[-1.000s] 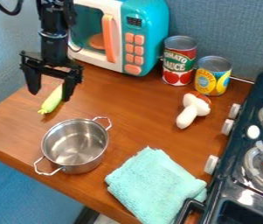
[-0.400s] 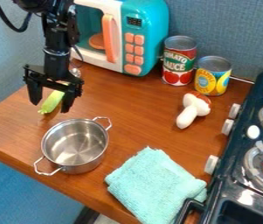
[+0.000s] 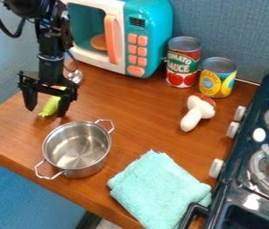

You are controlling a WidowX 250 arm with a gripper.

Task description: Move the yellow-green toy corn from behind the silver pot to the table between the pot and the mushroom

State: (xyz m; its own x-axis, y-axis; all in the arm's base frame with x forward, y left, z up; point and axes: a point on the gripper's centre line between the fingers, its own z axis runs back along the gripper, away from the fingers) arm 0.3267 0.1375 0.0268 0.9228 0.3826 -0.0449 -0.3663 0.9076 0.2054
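Jaws have moved from the microwave (image 3: pixel 153 20), wide apart, yellow-green vegetable (image 3: pixel 50 106) between them.

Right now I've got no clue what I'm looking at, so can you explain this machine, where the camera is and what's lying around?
The black machine is a robot arm, seen by one fixed camera looking down at a slant. Its two-finger gripper works like a simple hand. The fingers stand apart around a yellow-green vegetable; they aren't closed on it, and I can't tell whether they touch it.

Nearby on the wooden counter sits a metal pot. There's also a folded turquoise cloth, a toy mushroom, two cans, a toy microwave and, on the right, a stove.
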